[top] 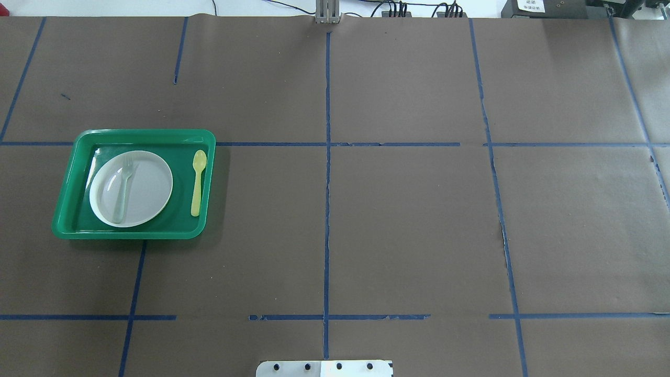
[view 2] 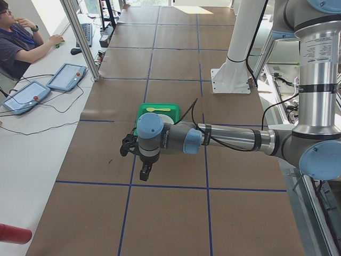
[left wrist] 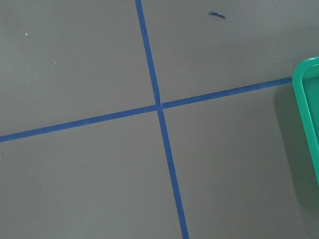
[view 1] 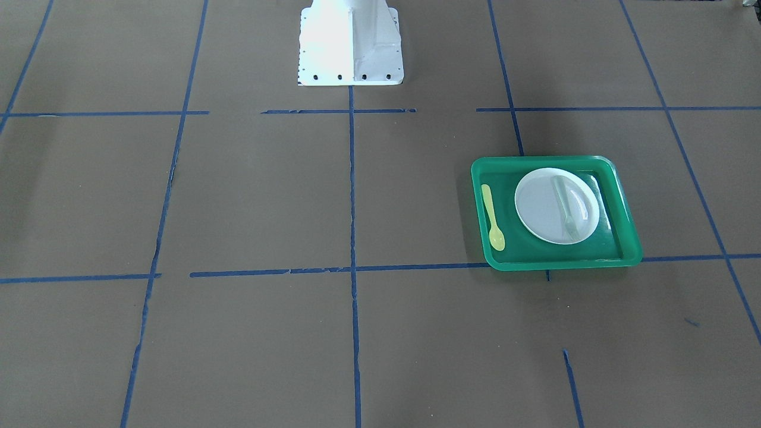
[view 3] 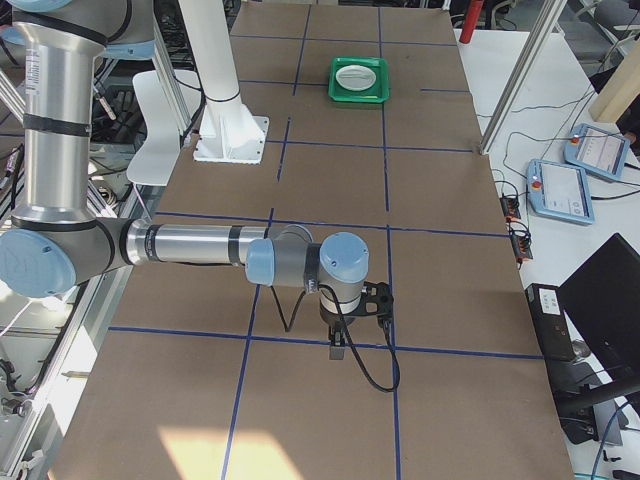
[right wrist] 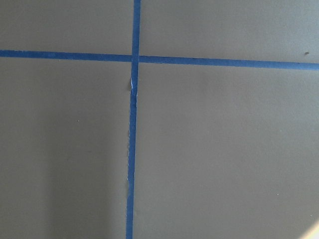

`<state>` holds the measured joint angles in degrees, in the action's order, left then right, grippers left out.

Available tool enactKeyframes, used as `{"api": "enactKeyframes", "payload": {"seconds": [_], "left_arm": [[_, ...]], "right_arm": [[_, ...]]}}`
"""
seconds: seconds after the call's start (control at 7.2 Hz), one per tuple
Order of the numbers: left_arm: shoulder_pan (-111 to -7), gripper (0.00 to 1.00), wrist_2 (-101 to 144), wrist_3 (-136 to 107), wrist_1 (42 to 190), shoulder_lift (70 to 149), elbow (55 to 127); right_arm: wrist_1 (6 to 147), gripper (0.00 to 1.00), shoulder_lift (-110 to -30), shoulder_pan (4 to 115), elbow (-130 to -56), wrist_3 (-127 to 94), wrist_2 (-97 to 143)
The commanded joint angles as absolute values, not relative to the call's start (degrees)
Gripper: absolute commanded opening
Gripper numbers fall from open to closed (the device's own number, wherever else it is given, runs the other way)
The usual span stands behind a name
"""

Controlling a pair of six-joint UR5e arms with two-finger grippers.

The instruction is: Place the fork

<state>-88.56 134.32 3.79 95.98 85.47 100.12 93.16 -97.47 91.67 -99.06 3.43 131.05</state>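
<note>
The pale translucent fork (top: 124, 187) lies on the left part of the white plate (top: 146, 191), tines toward the far side; it also shows in the front view (view 1: 565, 205) on the plate (view 1: 541, 208). The plate sits in a green tray (top: 131, 234) (view 1: 559, 261). My left gripper (view 2: 145, 172) hangs over bare table near the tray (view 2: 160, 109), pointing down. My right gripper (view 3: 337, 342) hangs over bare table, far from the tray (view 3: 360, 80). Both grippers show only in the side views, so I cannot tell if they are open or shut.
A yellow spoon (top: 197, 183) (view 1: 493, 217) lies in the tray beside the plate. The tray's corner (left wrist: 304, 99) shows at the right edge of the left wrist view. Blue tape lines grid the brown table. A white post (view 1: 351, 41) stands at the table's edge.
</note>
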Motion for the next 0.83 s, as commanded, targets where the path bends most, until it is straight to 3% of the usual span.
{"api": "enactKeyframes", "payload": {"seconds": [0.0, 0.42, 0.69], "left_arm": [[-84.93, 1.00, 133.95, 1.34, 96.33, 86.74, 102.81], [-70.79, 1.00, 132.29, -22.51, 99.03, 93.85, 103.36], [-63.06, 1.00, 126.15, -36.40, 111.39, 93.69, 101.44]], "right_arm": [[93.16, 1.00, -97.47, 91.67, -99.05, 3.43, 131.04], [93.16, 1.00, -97.47, 91.67, -99.05, 3.43, 131.04], [93.16, 1.00, -97.47, 91.67, -99.05, 3.43, 131.04]]}}
